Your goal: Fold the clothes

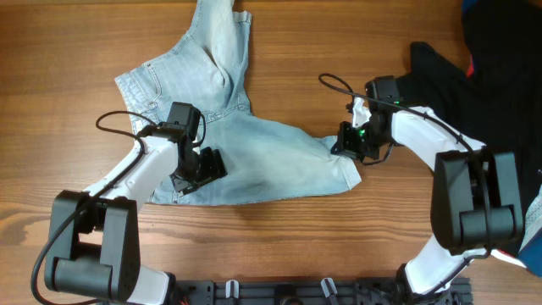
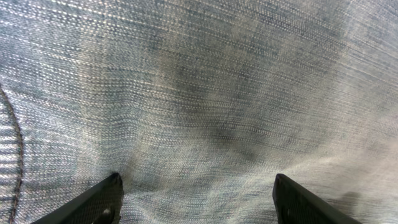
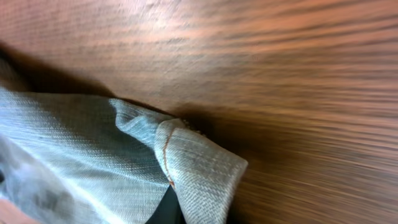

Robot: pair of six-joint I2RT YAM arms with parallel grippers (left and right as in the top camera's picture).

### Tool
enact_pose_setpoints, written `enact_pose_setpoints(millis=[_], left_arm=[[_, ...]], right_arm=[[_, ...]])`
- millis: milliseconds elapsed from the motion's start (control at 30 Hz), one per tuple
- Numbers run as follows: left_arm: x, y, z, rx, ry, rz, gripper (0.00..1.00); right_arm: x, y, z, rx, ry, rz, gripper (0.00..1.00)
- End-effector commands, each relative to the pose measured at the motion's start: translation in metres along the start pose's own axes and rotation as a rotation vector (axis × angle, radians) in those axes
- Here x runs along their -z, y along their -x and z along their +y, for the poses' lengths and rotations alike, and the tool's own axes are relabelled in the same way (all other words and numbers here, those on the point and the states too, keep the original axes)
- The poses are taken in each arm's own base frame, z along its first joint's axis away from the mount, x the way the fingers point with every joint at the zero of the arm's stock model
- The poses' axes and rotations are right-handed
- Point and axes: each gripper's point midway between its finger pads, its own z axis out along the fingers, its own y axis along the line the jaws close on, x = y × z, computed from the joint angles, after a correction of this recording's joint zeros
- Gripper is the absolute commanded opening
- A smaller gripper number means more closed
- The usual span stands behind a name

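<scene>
The pale light-blue denim clothes [image 1: 254, 157] lie spread on the wooden table, one leg running up to the far edge and the other out to the right. My left gripper [image 1: 199, 165] is over the lower left part of the denim. In the left wrist view its fingers [image 2: 196, 190] are wide open with flat denim [image 2: 199, 93] between them. My right gripper [image 1: 351, 144] is at the hem of the right leg. In the right wrist view the hem [image 3: 199, 165] is folded over a dark finger [image 3: 177, 210], and the gripper is shut on it.
A large black fabric garment [image 1: 445, 68] lies at the far right behind the right arm, with something blue [image 1: 533, 220] at the right edge. Bare wooden table [image 1: 51, 127] surrounds the denim. A black rail [image 1: 288, 292] runs along the near edge.
</scene>
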Motion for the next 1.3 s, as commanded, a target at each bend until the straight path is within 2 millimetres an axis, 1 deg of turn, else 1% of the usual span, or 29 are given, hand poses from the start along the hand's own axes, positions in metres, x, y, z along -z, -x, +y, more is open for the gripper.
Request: enact_pose_setpoints(millis=[0,33,67,100,133,200,267,333,367,400,433,467,500,600,633,667,733,800,833,867,900,967,1000,1033,1067,1133,1200,1233,1267], left_arm=[[-0.011,-0.012,0.012,-0.004,0.042,0.042,0.78],[-0.011,-0.012,0.012,-0.004,0.042,0.042,0.78],[-0.011,-0.011,0.011,-0.004,0.040,0.040,0.78],[-0.011,-0.011,0.011,-0.005,0.040,0.039,0.78],[-0.011,-0.011,0.011,-0.005,0.040,0.039,0.78],[-0.011,-0.011,0.011,-0.005,0.040,0.039,0.78],[-0.011,-0.011,0.011,-0.005,0.040,0.040,0.78],[-0.011,-0.011,0.011,-0.005,0.039,0.037,0.79],[-0.011,-0.010,0.011,-0.006,0.039,0.036,0.79],[-0.011,-0.011,0.011,-0.005,0.042,0.040,0.78],[-0.011,-0.016,0.014,0.002,0.053,0.057,0.74],[-0.010,-0.021,0.022,0.059,0.092,0.073,0.74],[-0.010,-0.034,0.035,0.134,0.149,0.109,0.74],[-0.019,-0.065,0.056,0.194,0.213,0.193,0.75],[-0.020,-0.066,0.055,0.200,0.202,0.198,0.75],[-0.020,-0.064,0.055,0.197,0.201,0.191,0.75],[-0.011,-0.049,0.047,0.175,0.170,0.123,0.74],[0.012,-0.022,0.030,0.154,0.116,0.001,0.74],[0.034,0.002,0.010,0.133,0.033,-0.111,0.74],[0.048,0.018,-0.003,0.118,-0.021,-0.184,0.73],[0.070,0.042,-0.025,0.092,-0.112,-0.307,0.73],[0.113,0.084,-0.072,-0.022,-0.304,-0.498,0.77],[0.127,0.097,-0.089,-0.077,-0.348,-0.544,0.78],[0.137,0.109,-0.102,-0.126,-0.357,-0.563,0.78],[0.143,0.118,-0.113,-0.180,-0.345,-0.571,0.78],[0.146,0.140,-0.149,-0.336,-0.301,-0.554,0.81],[0.138,0.162,-0.177,-0.406,-0.272,-0.530,0.84],[0.134,0.170,-0.185,-0.415,-0.268,-0.524,0.84],[0.122,0.185,-0.199,-0.423,-0.265,-0.511,0.79]], right_arm=[[0.079,0.047,-0.001,0.026,-0.151,-0.322,0.09],[0.100,0.054,-0.005,0.035,-0.216,-0.403,0.16],[0.114,0.056,-0.010,0.047,-0.269,-0.448,0.31],[0.115,0.052,-0.013,0.073,-0.296,-0.434,0.45],[0.114,0.048,-0.017,0.083,-0.315,-0.414,0.46],[0.108,0.034,-0.040,0.016,-0.414,-0.352,0.46],[0.102,0.026,-0.039,0.023,-0.394,-0.308,0.46],[0.091,0.010,-0.024,0.070,-0.292,-0.221,0.45],[0.084,0.003,-0.009,0.123,-0.201,-0.183,0.42],[0.080,-0.002,0.006,0.192,-0.117,-0.154,0.35],[0.079,-0.006,0.016,0.237,-0.076,-0.141,0.30],[0.078,-0.007,0.018,0.244,-0.076,-0.138,0.29],[0.076,-0.007,0.021,0.258,-0.078,-0.141,0.30],[0.074,-0.001,0.033,0.301,-0.066,-0.170,0.36],[0.073,0.002,0.038,0.316,-0.060,-0.185,0.37],[0.073,0.004,0.042,0.329,-0.054,-0.198,0.44],[0.073,0.010,0.050,0.348,-0.043,-0.229,0.48],[0.074,0.019,0.059,0.377,-0.029,-0.272,0.47],[0.075,0.022,0.062,0.386,-0.026,-0.291,0.47],[0.076,0.026,0.059,0.366,-0.043,-0.304,0.49],[0.077,0.029,0.051,0.303,-0.084,-0.319,0.52],[0.083,0.029,0.015,0.065,-0.247,-0.346,0.52],[0.091,0.022,-0.010,-0.122,-0.348,-0.371,0.55],[0.096,0.018,-0.020,-0.211,-0.376,-0.381,0.56],[0.104,0.017,-0.026,-0.257,-0.373,-0.389,0.57],[0.117,0.013,-0.036,-0.301,-0.366,-0.394,0.59],[0.124,0.007,-0.041,-0.315,-0.372,-0.381,0.59],[0.126,0.002,-0.043,-0.311,-0.379,-0.370,0.59],[0.127,-0.002,-0.044,-0.298,-0.388,-0.354,0.59]])
